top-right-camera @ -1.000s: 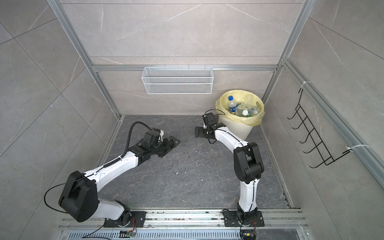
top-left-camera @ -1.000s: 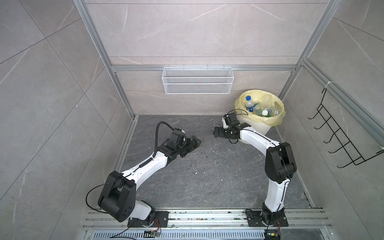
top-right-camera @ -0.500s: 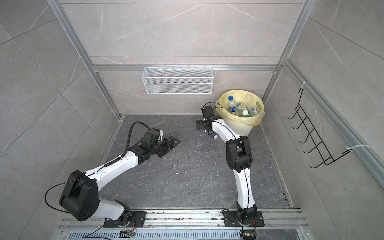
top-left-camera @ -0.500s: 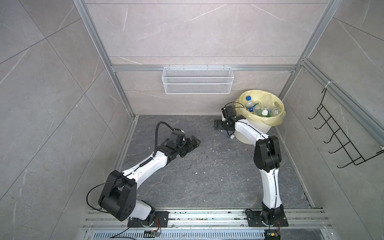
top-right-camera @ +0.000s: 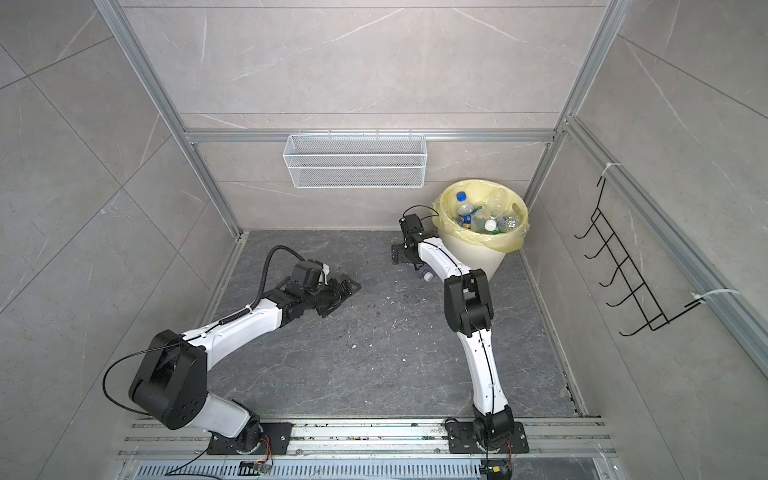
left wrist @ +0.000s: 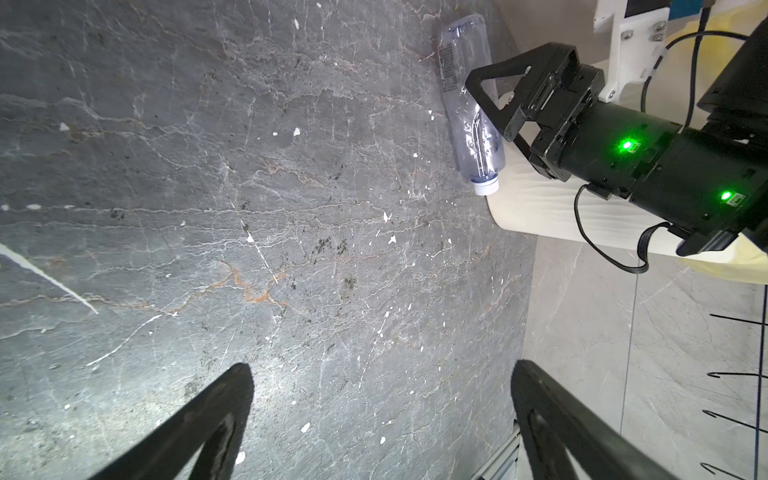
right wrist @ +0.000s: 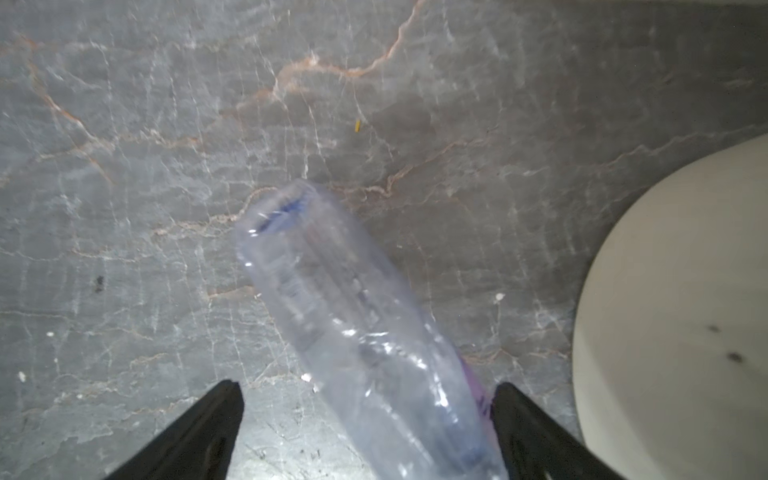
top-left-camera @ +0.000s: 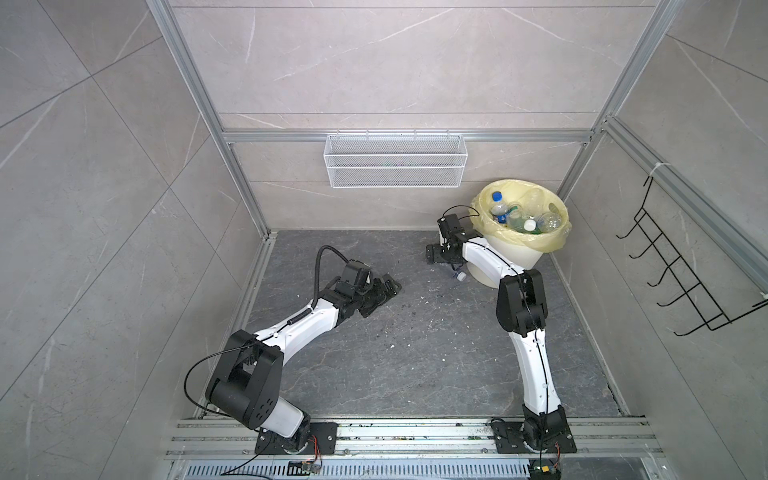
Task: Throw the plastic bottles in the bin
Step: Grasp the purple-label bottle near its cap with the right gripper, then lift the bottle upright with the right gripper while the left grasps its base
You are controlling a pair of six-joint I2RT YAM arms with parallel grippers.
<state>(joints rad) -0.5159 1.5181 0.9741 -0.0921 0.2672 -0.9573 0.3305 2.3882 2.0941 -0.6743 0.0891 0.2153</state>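
The bin [top-left-camera: 515, 259] [top-right-camera: 478, 253], cream-white with a pale yellow bag, stands in the back right corner and holds several plastic bottles [top-left-camera: 519, 218] [top-right-camera: 484, 216]. One clear bottle [top-left-camera: 457, 274] [top-right-camera: 424, 274] [left wrist: 471, 120] [right wrist: 353, 332] with a white cap lies on the dark floor at the bin's foot. My right gripper [top-left-camera: 432, 254] [top-right-camera: 395, 254] [right wrist: 368, 386] hovers over it, jaws open on either side of its body, the bottle nearer one finger. My left gripper [top-left-camera: 392, 286] [top-right-camera: 351, 286] [left wrist: 382, 368] is open and empty, low over the floor at centre left.
A white wire basket [top-left-camera: 395, 166] hangs on the back wall. A black hook rack [top-left-camera: 681, 266] sticks out from the right wall. Aluminium rails [top-left-camera: 415, 432] run along the front, and white specks dot the floor [left wrist: 291, 249].
The right arm's elbow swung towards the bin, and its gripper now sits around the floor bottle. The left arm has moved only a little.
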